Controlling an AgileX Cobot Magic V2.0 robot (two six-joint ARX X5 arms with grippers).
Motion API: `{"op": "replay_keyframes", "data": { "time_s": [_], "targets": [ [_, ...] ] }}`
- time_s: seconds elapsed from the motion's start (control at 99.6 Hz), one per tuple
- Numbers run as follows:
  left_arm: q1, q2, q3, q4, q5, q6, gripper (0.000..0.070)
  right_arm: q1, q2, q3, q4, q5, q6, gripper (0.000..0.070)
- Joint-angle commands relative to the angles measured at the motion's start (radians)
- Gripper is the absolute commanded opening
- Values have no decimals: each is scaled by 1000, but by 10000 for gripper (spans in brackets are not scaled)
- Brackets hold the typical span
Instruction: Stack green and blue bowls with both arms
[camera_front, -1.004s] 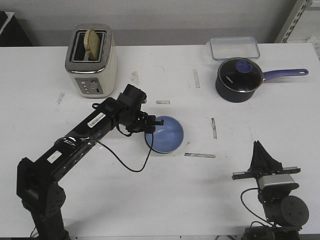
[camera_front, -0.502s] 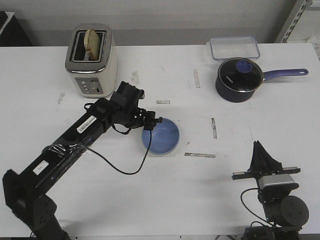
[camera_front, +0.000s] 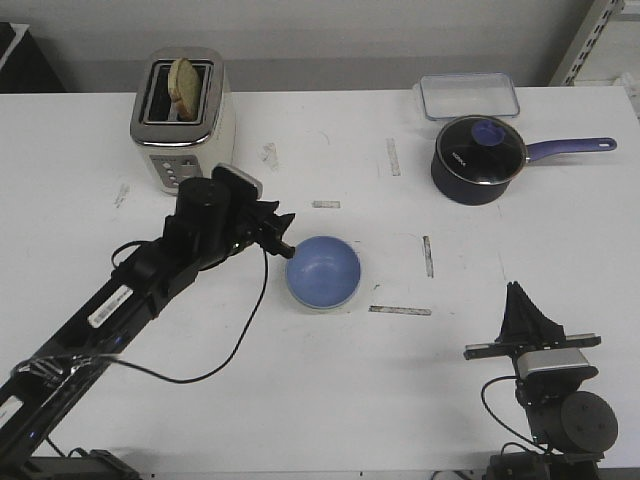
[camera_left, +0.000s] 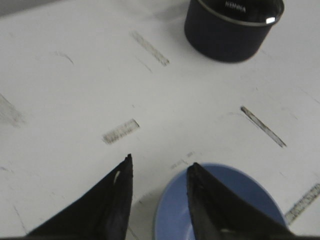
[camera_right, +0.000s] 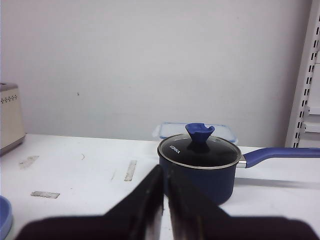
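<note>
The pale blue bowl (camera_front: 322, 272) sits upright at the middle of the white table. My left gripper (camera_front: 283, 232) hovers just left of the bowl's rim, open and empty. In the left wrist view, the left gripper (camera_left: 159, 162) stands with one finger over the blue bowl (camera_left: 240, 181) and the other outside it, apart from the rim. My right gripper (camera_front: 520, 300) is shut and empty at the front right, far from the bowl; it also shows in the right wrist view (camera_right: 164, 170). The bowl's edge shows there too (camera_right: 4, 215). The green bowl is not in view.
A cream toaster (camera_front: 183, 120) with toast stands at the back left. A dark lidded saucepan (camera_front: 478, 158) with a purple handle stands at the back right, with a clear lidded container (camera_front: 468, 95) behind it. Tape marks dot the table (camera_front: 400, 400).
My left gripper was on the blue bowl's left rim; it has let go and drawn back to the left. The bowl has settled flat. The right arm has not moved.
</note>
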Motion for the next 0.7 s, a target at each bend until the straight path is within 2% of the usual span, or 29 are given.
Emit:
{"op": "replay_keyframes", "data": {
  "time_s": [0.0, 0.05, 0.191, 0.291, 0.693],
  "targets": [
    [10, -53, -76, 128, -31, 33, 83, 1, -2, 3, 11, 2, 13, 6],
    [23, -102, -150, 211, -56, 33, 1, 1, -2, 3, 11, 2, 13, 6],
    [64, -245, -357, 393, -123, 32, 1, 1, -2, 3, 11, 2, 13, 6],
    [110, -351, -495, 467, -148, 32, 1, 1, -2, 3, 11, 2, 13, 6],
    [290, -792, -893, 480, -149, 32, 1, 1, -2, 3, 11, 2, 13, 6]
  ]
}}
